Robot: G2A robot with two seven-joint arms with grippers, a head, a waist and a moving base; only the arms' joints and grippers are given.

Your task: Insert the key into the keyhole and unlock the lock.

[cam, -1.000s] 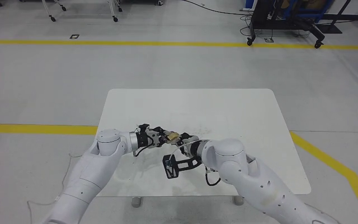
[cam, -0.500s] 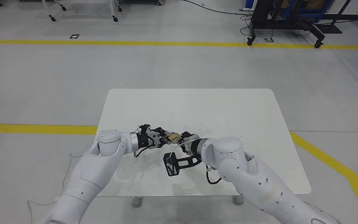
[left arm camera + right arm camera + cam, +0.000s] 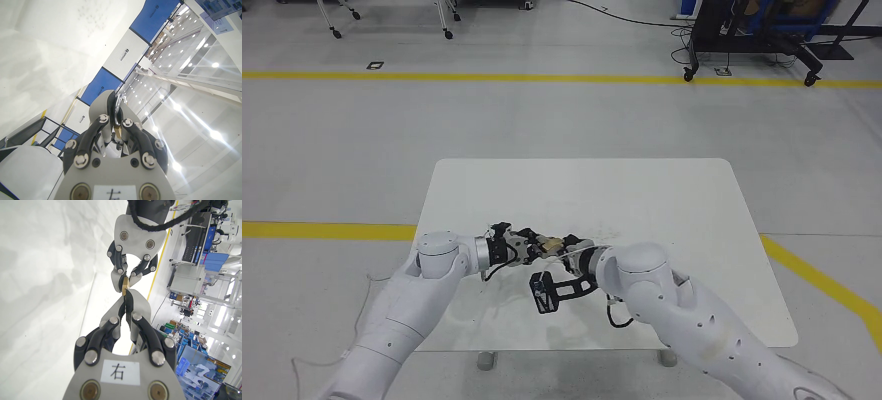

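Left gripper [image 3: 117, 107]: clenched. Both fingers are closed on the padlock [image 3: 125, 285]. The steel shackle [image 3: 118, 103] is caught between the pads, and the brass body sits farther out, toward the right gripper. In the right wrist view the lock is carried in the air, and no part of it touches the tabletop.

Right gripper [image 3: 126, 297]: fingers drawn together, with the ribbed pads meeting at the tips. The tips press against the end of the brass body that faces away from the left gripper. We cannot tell whether anything sits between the pads, because the fingers cover that spot, and the contact point on the lock is hidden the same way.

Alignment: the two grippers face each other tip to tip, roughly on one line, with the padlock as the only thing between them.

Position, top view: the meeting point lies over the front-middle part of the white table [image 3: 662, 200]. The left arm comes in from the front left, and the right arm from the front right.

Surroundings: grey floor with yellow lines [image 3: 542, 77]. A black wheeled frame [image 3: 762, 45] stands well beyond the table's far edge, to the right. Blue and white partition panels [image 3: 122, 55] appear behind the left gripper.
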